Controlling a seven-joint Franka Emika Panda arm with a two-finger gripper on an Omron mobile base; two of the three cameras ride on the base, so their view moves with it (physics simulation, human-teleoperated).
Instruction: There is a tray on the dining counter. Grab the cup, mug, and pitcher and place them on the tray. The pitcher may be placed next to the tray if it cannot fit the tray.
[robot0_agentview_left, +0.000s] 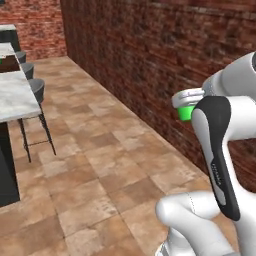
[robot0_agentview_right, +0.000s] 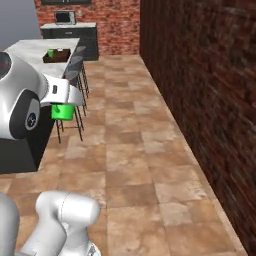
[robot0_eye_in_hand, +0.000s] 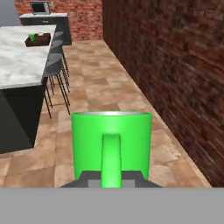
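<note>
Gripper (robot0_eye_in_hand: 111, 180) clamped on the mug (robot0_eye_in_hand: 111, 142) by its handle, well short of the tray (robot0_eye_in_hand: 38, 40), which seemingly already holds the cup (robot0_eye_in_hand: 32, 37); pitcher pending.

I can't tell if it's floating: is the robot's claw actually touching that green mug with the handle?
Touching. In the hand view the mug sits between the gripper fingertips, its handle running down between them, with no gap showing.

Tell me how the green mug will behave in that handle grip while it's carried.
The mug looks rigid, so it probably won't deform. Pinched only by its loop handle in the gripper, it may swing or twist. Its open top faces up, and its smooth surface could be slippery.
</note>
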